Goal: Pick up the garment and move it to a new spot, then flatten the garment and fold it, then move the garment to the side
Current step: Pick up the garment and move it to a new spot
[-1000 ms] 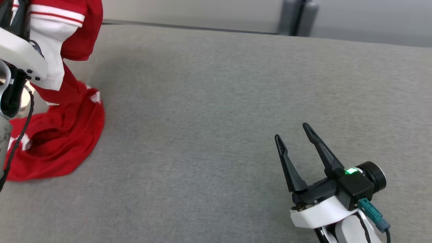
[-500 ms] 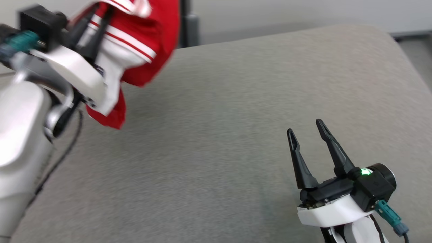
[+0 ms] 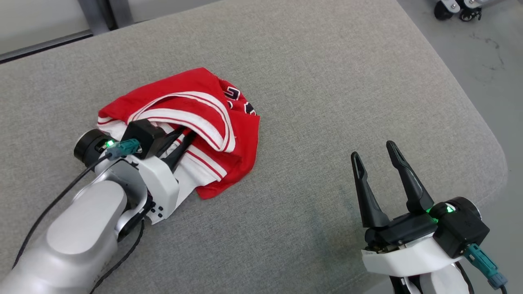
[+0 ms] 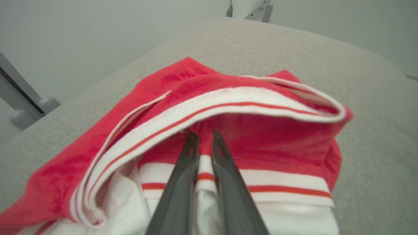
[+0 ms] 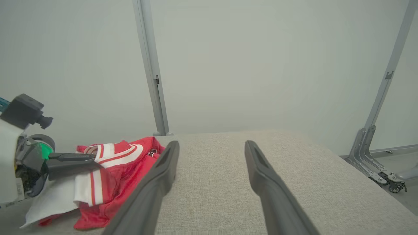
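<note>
**GARMENT STATUS: HELD IN LEFT GRIPPER, LYING ON PADDED SURFACE**

The garment (image 3: 233, 139) is seen as a crumpled red heap with white, red-striped bands. It lies on the padded surface (image 3: 327, 81), left of centre in the head view and well back from the near edge.

The left gripper (image 4: 203, 137) is set narrow. In the left wrist view a fold of white and red striped fabric is pinched between its two fingers, which are almost together. A white ribbed band (image 4: 228, 101) of the garment is arched over the fingertips.

The right gripper (image 3: 372, 149) is held wide, with nothing between its fingers. It is placed near the right front corner of the surface, well apart from the garment.

The left fingertips are covered by the ribbed band in the head view. Black lettering (image 3: 239, 100) on the red cloth is partly folded under and cannot be read. The near edge of the garment is hidden behind the left wrist housing (image 3: 159, 188). The type of garment cannot be determined from the heap. The right arm is cut off by the bottom edge of the head view.

The surface is covered in grey woven fabric and has a rounded corner at the right. A grey floor (image 3: 486, 61) is seen beyond it, with castors (image 3: 449, 8) at the top right. In the right wrist view, a pale wall (image 5: 261, 49) and grey metal uprights (image 5: 152, 65) are seen behind the surface.
</note>
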Tool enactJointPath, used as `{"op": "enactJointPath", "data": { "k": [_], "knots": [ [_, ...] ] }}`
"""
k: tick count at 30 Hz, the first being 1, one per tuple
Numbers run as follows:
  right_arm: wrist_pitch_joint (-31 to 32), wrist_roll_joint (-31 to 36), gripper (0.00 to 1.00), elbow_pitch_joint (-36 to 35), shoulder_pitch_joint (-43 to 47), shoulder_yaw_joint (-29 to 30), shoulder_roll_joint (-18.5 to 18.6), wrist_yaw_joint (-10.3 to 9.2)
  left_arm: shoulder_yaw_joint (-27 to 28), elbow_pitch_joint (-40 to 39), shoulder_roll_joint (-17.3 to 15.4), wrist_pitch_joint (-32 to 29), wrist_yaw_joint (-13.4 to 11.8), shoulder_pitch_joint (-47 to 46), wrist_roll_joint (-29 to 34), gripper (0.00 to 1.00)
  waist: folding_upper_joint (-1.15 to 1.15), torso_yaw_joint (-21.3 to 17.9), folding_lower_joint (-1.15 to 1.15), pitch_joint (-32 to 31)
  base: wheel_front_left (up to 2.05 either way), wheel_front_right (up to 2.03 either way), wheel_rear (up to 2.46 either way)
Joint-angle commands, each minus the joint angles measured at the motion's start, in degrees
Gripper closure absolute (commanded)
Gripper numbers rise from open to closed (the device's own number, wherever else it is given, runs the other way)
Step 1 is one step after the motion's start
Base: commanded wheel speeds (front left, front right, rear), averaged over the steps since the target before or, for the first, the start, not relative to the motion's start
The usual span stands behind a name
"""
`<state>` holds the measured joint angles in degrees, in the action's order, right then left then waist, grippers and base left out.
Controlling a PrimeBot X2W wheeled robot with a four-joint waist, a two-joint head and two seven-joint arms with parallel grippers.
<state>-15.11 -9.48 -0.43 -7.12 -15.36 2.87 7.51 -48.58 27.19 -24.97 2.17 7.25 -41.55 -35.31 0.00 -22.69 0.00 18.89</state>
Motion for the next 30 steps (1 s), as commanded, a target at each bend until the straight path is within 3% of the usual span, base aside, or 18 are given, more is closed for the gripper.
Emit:
{"op": "enactJointPath", "data": {
  "k": [1, 2, 3, 7, 11, 15, 20, 26, 30],
  "knots": [
    [-0.08, -0.09, 0.00, -0.13, -0.51, 0.05, 0.03, -0.04, -0.17, 2.24, 0.49, 2.57, -0.53, 0.62, 1.17, 1.00, 0.00, -0.71, 0.00, 1.29, 0.00, 0.00, 0.00],
    [-0.08, -0.01, 0.00, -0.07, -0.55, 0.04, 0.02, -0.04, -0.15, 3.63, 1.10, 4.26, -0.99, 1.28, 1.39, 0.70, 0.00, -0.26, 0.00, 1.11, 0.00, 0.00, 0.00],
    [-0.08, 0.17, 0.00, 0.05, -0.50, 0.05, 0.02, -0.03, 0.03, 4.52, 1.83, 5.98, -1.51, 1.94, 1.39, 0.00, 0.00, 0.35, 0.00, 0.74, 0.00, 0.00, 0.00],
    [-0.08, 1.24, 0.00, 1.03, 0.56, 0.41, 0.07, -0.03, 1.25, 6.13, 4.35, 11.36, -3.25, 4.20, 1.20, 0.00, 0.00, 4.06, 0.00, -2.29, 0.00, 0.00, 0.00],
    [-0.08, 2.22, 0.00, 2.60, 1.66, 0.52, 0.06, -0.03, 4.40, 5.32, 6.04, 12.94, -6.13, 9.28, 0.10, 0.00, 0.00, 8.95, 0.00, -6.70, 0.00, 0.00, 0.00],
    [-0.08, 3.37, 0.00, 4.46, 3.01, 0.62, 0.07, -0.04, 11.77, -0.20, 8.01, 13.04, -9.67, 16.92, 0.11, 0.00, 0.00, 14.22, 0.00, -11.18, 0.00, 0.00, 0.00],
    [-0.08, 3.85, 0.00, 6.55, 5.50, 0.97, 0.08, -0.04, 22.60, -9.18, 11.97, 13.00, -12.77, 29.68, 5.45, 0.00, 0.00, 19.51, 0.00, -17.22, 0.00, 0.00, 0.00],
    [-0.08, 4.45, 0.00, 7.70, 7.78, 1.01, 0.07, -0.03, 31.51, -15.69, 16.79, 13.01, -13.25, 40.69, 13.55, 0.00, 0.00, 22.85, 0.00, -20.37, 0.00, 0.00, 0.00],
    [-0.08, 4.89, 0.00, 7.69, 10.23, 1.32, 0.07, -0.04, 36.97, -21.77, 19.68, 13.02, -11.41, 47.26, 20.06, 0.00, 0.00, 24.13, 0.00, -22.34, 0.00, 0.00, 0.00]
  ]
}}
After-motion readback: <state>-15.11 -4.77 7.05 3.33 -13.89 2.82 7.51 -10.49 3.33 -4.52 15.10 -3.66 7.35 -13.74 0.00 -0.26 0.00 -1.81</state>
